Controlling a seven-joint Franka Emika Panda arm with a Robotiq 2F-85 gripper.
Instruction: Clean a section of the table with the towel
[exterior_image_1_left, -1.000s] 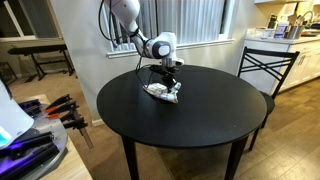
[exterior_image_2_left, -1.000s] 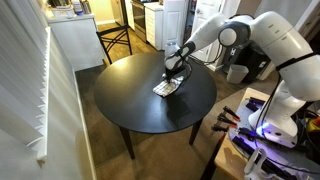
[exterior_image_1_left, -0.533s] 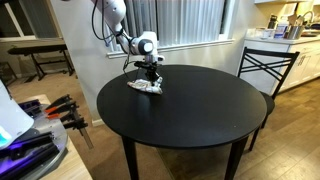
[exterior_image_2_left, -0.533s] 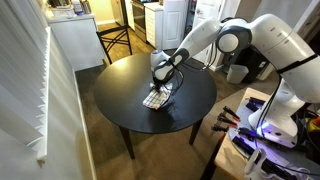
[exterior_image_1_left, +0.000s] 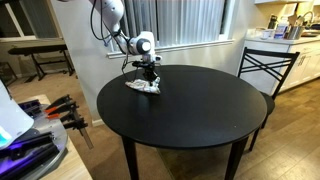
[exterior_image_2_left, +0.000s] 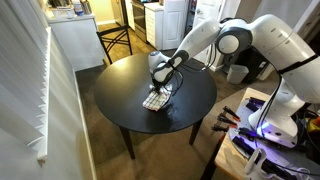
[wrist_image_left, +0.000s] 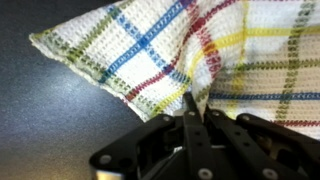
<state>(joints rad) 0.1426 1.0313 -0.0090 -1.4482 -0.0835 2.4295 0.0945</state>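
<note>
on the round black worktop (exterior_image_1_left: 200, 115), toward the 10 o'clock edge in an exterior view, the towel (exterior_image_1_left: 143, 87) lies bunched in a small heap. it is white with a check of blue, red, yellow and green stripes. in an exterior view (exterior_image_2_left: 155, 100) the same towel sits close to the middle of the worktop (exterior_image_2_left: 125, 100), spread a little flatter.

the end effector (exterior_image_1_left: 149, 79) stands directly over the towel, pointing down, in contact with the cloth. in the wrist view the end effector (wrist_image_left: 192, 112) enters from 6 o'clock; its two dark fingers (wrist_image_left: 186, 118) are drawn together with a raised fold of the towel (wrist_image_left: 190, 50) pinched between them. the cloth fills the frame from 12 o'clock round to 3 o'clock, one corner reaching out toward 10 o'clock, and rises in a fold off the dark worktop (wrist_image_left: 50, 115), which shows bare from 7 to 9 o'clock.

the white arm (exterior_image_2_left: 235, 38) reaches over the worktop rim from 2 o'clock in an exterior view.

surroundings: a black metal chair (exterior_image_1_left: 262, 62) stands just beside the worktop at 2 o'clock in an exterior view. the robot's base table with black-and-orange clamps (exterior_image_1_left: 65, 110) sits off the worktop at 8 o'clock.
</note>
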